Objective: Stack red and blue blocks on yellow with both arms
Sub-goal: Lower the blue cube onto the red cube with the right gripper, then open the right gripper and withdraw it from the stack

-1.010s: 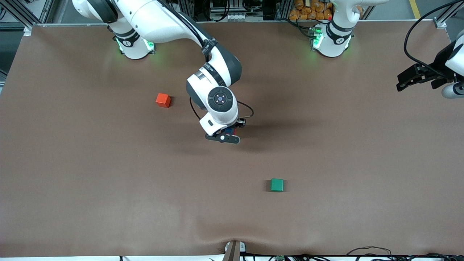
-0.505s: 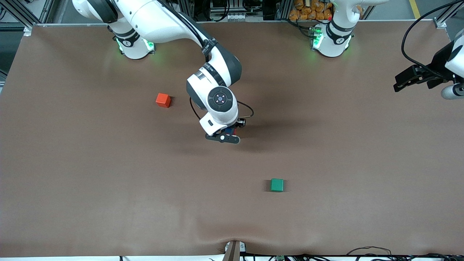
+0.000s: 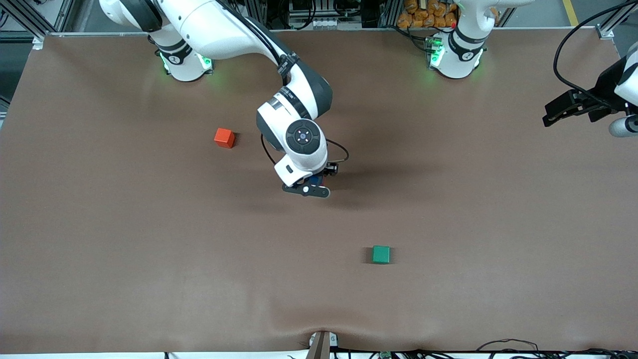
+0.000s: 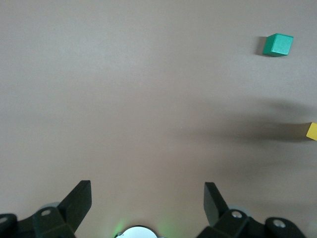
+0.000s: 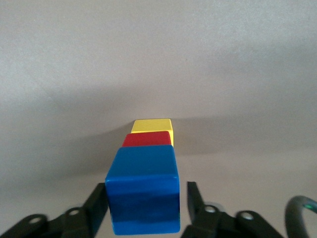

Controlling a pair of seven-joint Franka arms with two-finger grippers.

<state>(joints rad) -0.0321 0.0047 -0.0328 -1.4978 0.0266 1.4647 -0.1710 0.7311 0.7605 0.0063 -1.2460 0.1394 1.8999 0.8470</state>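
Observation:
In the right wrist view the blue cube (image 5: 143,191) sits on the red cube (image 5: 147,139), which sits on the yellow cube (image 5: 152,125), as one upright stack. My right gripper (image 5: 146,208) straddles the blue cube with its fingers open; a gap shows at one finger (image 5: 194,201). In the front view the right gripper (image 3: 311,187) is at mid table and its hand hides most of the stack. My left gripper (image 3: 568,107) is open and empty, up in the air over the left arm's end of the table. The left wrist view shows the left gripper (image 4: 147,198) and an edge of the yellow cube (image 4: 312,131).
An orange-red cube (image 3: 224,138) lies toward the right arm's end, farther from the front camera than the stack. A green cube (image 3: 381,254) lies nearer the front camera than the stack; it also shows in the left wrist view (image 4: 277,45).
My left gripper has stayed at the left arm's end of the table. The right arm and the stack have not visibly moved.

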